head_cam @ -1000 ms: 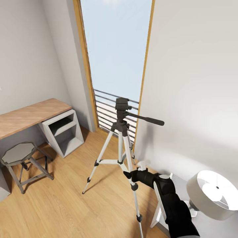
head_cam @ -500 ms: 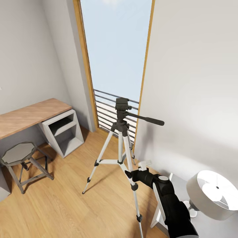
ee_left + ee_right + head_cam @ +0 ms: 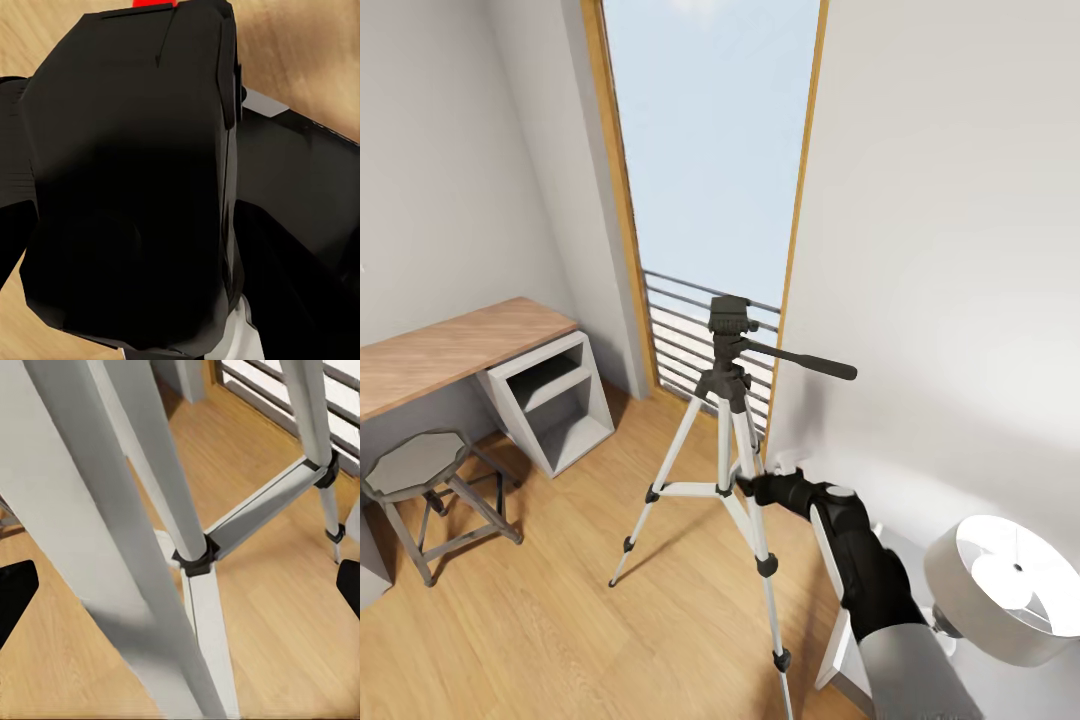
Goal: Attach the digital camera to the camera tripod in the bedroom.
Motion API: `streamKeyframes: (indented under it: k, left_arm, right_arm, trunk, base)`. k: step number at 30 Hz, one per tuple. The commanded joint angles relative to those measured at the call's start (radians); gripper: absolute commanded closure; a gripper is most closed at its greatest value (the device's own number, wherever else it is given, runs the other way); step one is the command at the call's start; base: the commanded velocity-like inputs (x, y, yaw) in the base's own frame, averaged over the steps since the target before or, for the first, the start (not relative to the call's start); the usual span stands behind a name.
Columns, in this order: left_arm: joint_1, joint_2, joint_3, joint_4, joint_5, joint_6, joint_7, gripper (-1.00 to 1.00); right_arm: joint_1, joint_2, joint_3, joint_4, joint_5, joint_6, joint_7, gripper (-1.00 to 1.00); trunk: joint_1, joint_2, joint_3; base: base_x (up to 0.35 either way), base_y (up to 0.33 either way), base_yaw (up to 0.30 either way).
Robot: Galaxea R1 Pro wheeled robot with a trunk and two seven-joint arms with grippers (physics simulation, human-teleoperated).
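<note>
The camera tripod (image 3: 728,400) stands on the wood floor before the window, its black head (image 3: 730,318) bare and its long handle (image 3: 800,360) pointing right. My right gripper (image 3: 744,488) is at the tripod's near leg, about halfway down. In the right wrist view that gripper (image 3: 182,589) is open, its black fingertips (image 3: 15,594) wide apart on either side of the silver leg (image 3: 142,532) and its black joint (image 3: 193,559). The black digital camera (image 3: 135,172), red button (image 3: 154,4) showing, sits close in my left gripper (image 3: 150,225), which is shut on it.
A wood-topped desk (image 3: 450,350) with a grey cube shelf (image 3: 550,400) and a stool (image 3: 420,470) stand at the left. The tall window (image 3: 710,150) has a railing behind the tripod. A pale wall runs along the right, with a white round lamp (image 3: 1000,585) at lower right.
My right arm has risen and reached forward, bringing the open gripper from low beside the tripod's front leg up to its mid-height brace. The tripod has not moved.
</note>
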Motion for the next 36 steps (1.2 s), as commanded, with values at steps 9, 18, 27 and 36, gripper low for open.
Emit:
streamKeyframes:
  k: [9, 18, 27, 36]
  left_arm:
    - [0.000, 0.000, -0.008, 0.000, 0.008, -0.002, -0.003, 1.00]
    - [0.000, 0.000, -0.008, 0.000, 0.008, -0.002, -0.003, 1.00]
    - [0.000, 0.000, -0.009, 0.000, 0.008, -0.002, -0.003, 1.00]
    - [0.000, 0.000, -0.009, 0.000, 0.008, -0.002, -0.003, 1.00]
  right_arm:
    - [-0.007, 0.001, -0.002, 0.129, 0.011, -0.084, 0.002, -1.00]
    - [-0.007, 0.001, -0.003, 0.221, 0.010, -0.201, -0.021, -1.00]
    - [-0.007, 0.001, -0.004, 0.259, 0.009, -0.271, -0.058, -1.00]
    - [-0.014, 0.001, -0.003, 0.295, 0.012, -0.311, -0.072, 1.00]
  trunk:
    - [0.000, -0.001, -0.001]
    - [0.000, -0.001, -0.001]
    - [0.000, -0.001, -0.001]
    - [0.000, -0.001, -0.001]
  base:
    - [0.000, 0.000, 0.000]
    - [0.000, 0.000, 0.000]
    - [0.000, 0.000, 0.000]
    - [0.000, 0.000, 0.000]
